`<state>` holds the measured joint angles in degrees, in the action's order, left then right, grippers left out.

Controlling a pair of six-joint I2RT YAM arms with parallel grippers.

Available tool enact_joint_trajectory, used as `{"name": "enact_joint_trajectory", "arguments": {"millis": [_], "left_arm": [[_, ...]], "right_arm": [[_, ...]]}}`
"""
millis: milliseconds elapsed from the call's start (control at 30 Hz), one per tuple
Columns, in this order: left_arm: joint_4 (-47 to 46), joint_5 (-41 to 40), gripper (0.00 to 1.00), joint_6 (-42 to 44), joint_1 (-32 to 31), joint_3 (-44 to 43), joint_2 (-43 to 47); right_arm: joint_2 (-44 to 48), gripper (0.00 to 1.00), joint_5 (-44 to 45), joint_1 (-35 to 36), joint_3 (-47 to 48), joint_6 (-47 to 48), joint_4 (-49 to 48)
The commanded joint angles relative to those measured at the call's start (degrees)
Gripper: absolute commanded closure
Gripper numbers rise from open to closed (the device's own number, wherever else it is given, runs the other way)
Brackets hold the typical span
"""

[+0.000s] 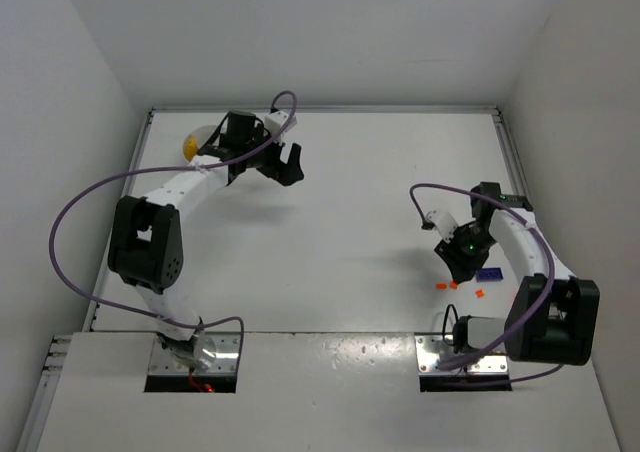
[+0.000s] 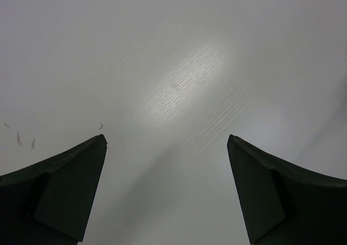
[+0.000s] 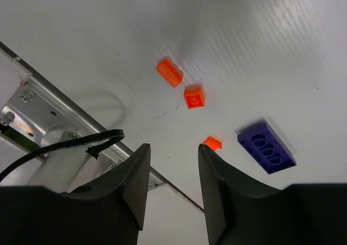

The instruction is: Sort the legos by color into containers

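Step in hand: I'm going for an orange brick. Right gripper (image 3: 173, 150) is over the bricks at the table's 4 o'clock, jaws narrow, nothing between. Nearest orange brick (image 3: 213, 143) is part-hidden at its 3 o'clock; I need to shift over, then drop. Left gripper (image 2: 166, 142) is wide, empty. Dish (image 1: 203, 132) at 10 o'clock is mostly behind the left arm; sections unreadable.

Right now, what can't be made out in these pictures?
- Top view: the left arm hides most of the white dish; its sections cannot be seen, only a yellow patch.
- Right wrist view: a finger of the right end effector cuts off one orange brick.
- Top view: the orange bricks are too small to show shape.
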<state>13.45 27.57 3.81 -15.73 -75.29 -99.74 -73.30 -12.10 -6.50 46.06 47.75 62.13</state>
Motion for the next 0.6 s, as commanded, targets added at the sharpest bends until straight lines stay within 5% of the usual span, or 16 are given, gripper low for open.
{"name": "enact_joint_trajectory", "arguments": {"millis": [0, 433, 567], "left_arm": [[-5.0, -0.6, 0.00, -0.2, -0.4, 0.0, 3.9], [-9.5, -2.6, 0.00, -1.4, -0.4, 2.8, 1.4], [-10.0, -0.8, 0.00, -3.0, 0.9, 2.2, -0.9]], "right_arm": [[-2.5, 0.59, 3.0, -0.8, -0.1, -0.9, -1.1], [-11.7, 0.59, 14.9, -7.4, 4.6, -7.7, -5.2], [-13.8, 0.41, 16.9, -11.3, 10.0, -8.7, -9.0]]}}
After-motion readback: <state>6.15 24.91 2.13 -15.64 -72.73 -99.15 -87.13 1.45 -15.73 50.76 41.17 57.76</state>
